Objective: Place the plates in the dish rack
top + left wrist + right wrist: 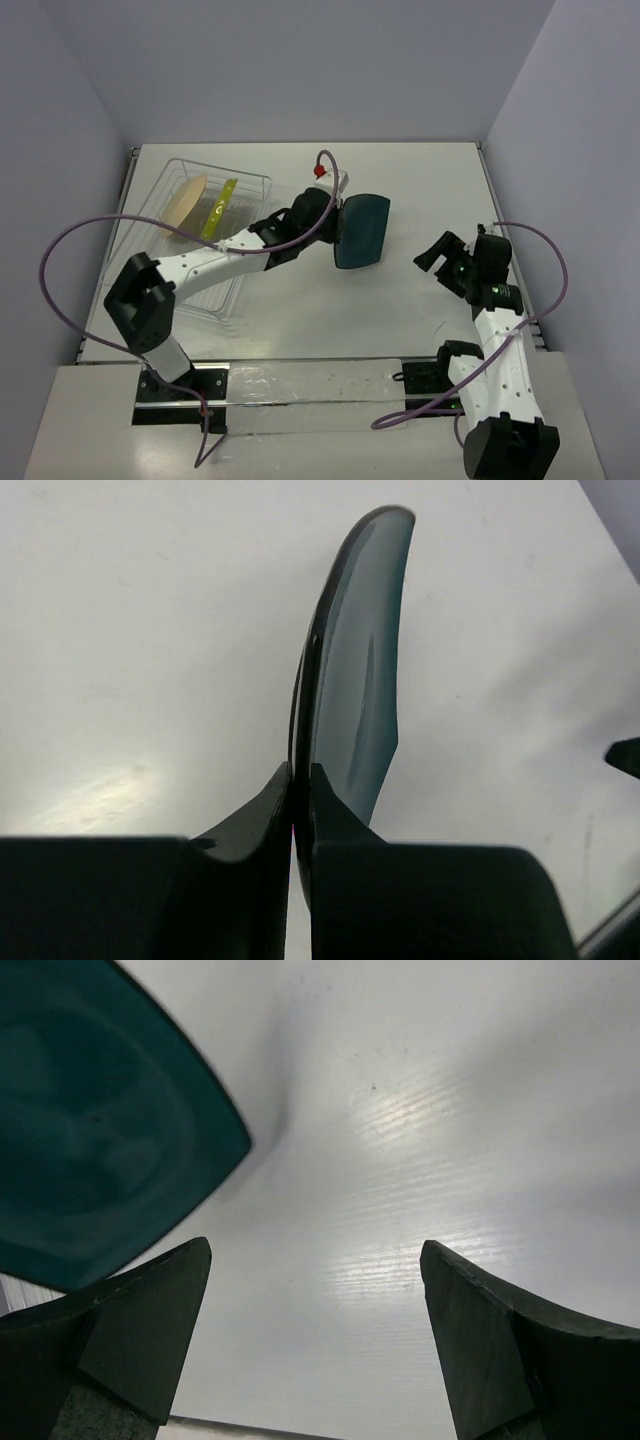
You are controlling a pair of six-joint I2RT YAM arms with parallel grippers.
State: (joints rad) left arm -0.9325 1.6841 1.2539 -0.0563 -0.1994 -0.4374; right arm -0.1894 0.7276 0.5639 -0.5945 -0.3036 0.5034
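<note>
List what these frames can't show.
- Top view: clear wire dish rack, partly hidden under the left arm.
- Left wrist: dark teal rounded-square plate seen edge-on; lower rim hidden by left tool.
- Right wrist: same plate cut off by the left edge, blurred.

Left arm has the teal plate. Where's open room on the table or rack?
Bare table: back right, behind the teal plate and right gripper, and front centre, between the dish rack and the right arm. Crowded: the rack's far-left end, where the cream plate and yellow plate stand. Slots right of them look free.
</note>
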